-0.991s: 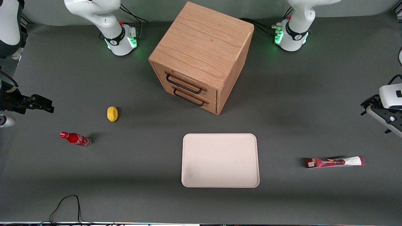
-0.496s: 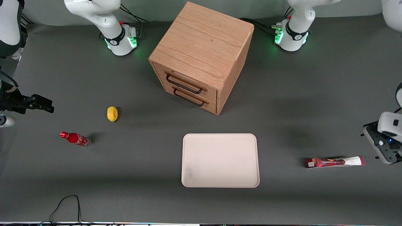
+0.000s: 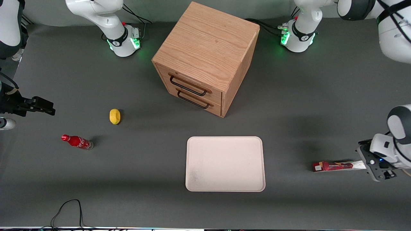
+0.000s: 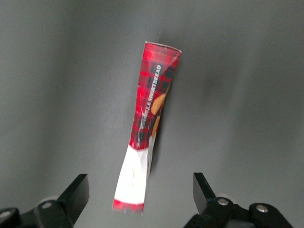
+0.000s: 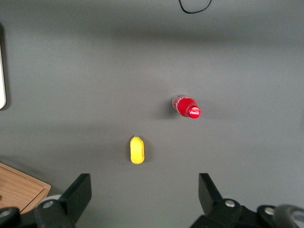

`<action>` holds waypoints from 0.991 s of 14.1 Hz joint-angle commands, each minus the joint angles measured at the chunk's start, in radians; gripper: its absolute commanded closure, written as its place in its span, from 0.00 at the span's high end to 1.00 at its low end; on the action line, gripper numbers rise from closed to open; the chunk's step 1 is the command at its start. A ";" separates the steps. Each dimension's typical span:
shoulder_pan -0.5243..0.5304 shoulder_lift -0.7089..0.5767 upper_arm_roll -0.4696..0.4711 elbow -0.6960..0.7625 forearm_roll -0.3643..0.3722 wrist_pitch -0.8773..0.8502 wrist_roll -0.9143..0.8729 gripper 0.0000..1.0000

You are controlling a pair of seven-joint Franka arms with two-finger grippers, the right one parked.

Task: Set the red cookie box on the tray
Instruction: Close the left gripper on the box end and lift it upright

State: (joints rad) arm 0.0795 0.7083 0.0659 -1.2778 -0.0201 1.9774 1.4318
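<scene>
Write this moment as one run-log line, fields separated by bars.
phase: approach | claw: open, above white end of red cookie box | box: flat on table, ungrasped | tray: empty

A dark grey matte surface (image 3: 289,96) fills almost the whole front view. It is uniform in tone and carries soft, diffuse shadows. The same grey surface forms the background of the left wrist view (image 4: 247,95).

A wooden cabinet (image 3: 208,41) with light oak grain stands on the surface. Its front is turned at an angle, partly toward the front camera and partly toward the parked arm's end. The front has two shut drawers, the upper drawer (image 3: 192,84) directly above the lower drawer (image 3: 197,100). Each has a black wire handle.

A pale grey-green wall (image 3: 154,8) borders the edge of the surface farthest from the front camera. A green glow (image 3: 142,53) tints the surface near that edge. A black cable (image 3: 69,208) loops at the nearest edge.
</scene>
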 commanded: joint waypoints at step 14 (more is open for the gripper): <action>-0.003 0.102 0.009 -0.069 -0.112 0.179 0.042 0.79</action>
State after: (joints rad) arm 0.0808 0.8237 0.0674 -1.3143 -0.1038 2.1376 1.4515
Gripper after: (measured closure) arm 0.070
